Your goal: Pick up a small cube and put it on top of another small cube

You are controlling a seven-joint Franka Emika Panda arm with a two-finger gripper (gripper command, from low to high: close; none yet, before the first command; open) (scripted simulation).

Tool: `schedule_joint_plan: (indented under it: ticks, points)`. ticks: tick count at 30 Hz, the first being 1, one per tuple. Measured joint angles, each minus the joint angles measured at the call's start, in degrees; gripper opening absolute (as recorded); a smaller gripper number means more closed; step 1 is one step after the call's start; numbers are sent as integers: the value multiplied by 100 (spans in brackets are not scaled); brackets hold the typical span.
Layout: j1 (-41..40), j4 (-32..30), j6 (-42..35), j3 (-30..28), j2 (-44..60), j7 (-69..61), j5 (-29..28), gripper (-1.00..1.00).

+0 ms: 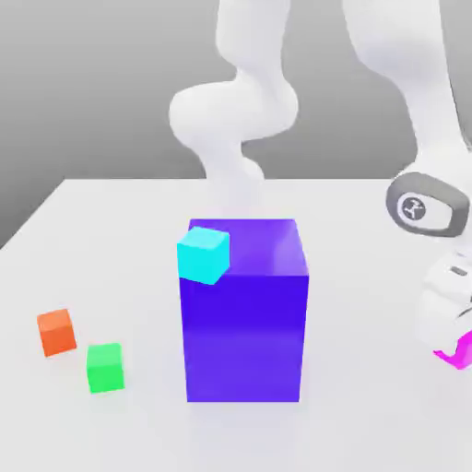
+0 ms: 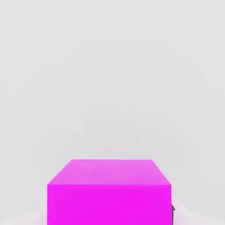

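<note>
Tool: the tool (image 1: 454, 343) is low at the exterior view's right of the blue-violet block (image 1: 244, 313), closed on the magenta cube (image 1: 458, 352).
Magenta cube: gripped just above the tabletop (image 1: 111, 212), large in the hand view (image 2: 109, 192).
Green cube (image 1: 104, 368): off the block's other side.
Orange cube (image 1: 56, 331): beside the green.
Cyan cube (image 1: 203, 254): at the block's top corner.
Arm: white links bend down behind the block.

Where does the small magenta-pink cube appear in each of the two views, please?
Exterior view: the small magenta-pink cube sits at the right edge, low down, under the white gripper.
Hand view: it is close up, low in the middle of the picture.
Shared landmark: the pale grey table beneath the cube.
</note>
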Motion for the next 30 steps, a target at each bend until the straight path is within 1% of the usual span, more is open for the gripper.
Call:
schedule_joint_plan:
  ticks: [8,16,19,30]
  points:
    - [-1048,156,-320,-394,-101,-429,981,-100]
    - [-2082,281,-481,-745,-301,-975,2102,-100]
    - [-2295,144,-469,-996,-423,-891,2090,-100]
    - [-3145,-528,-387,-1928,-1017,-240,1555,-100]
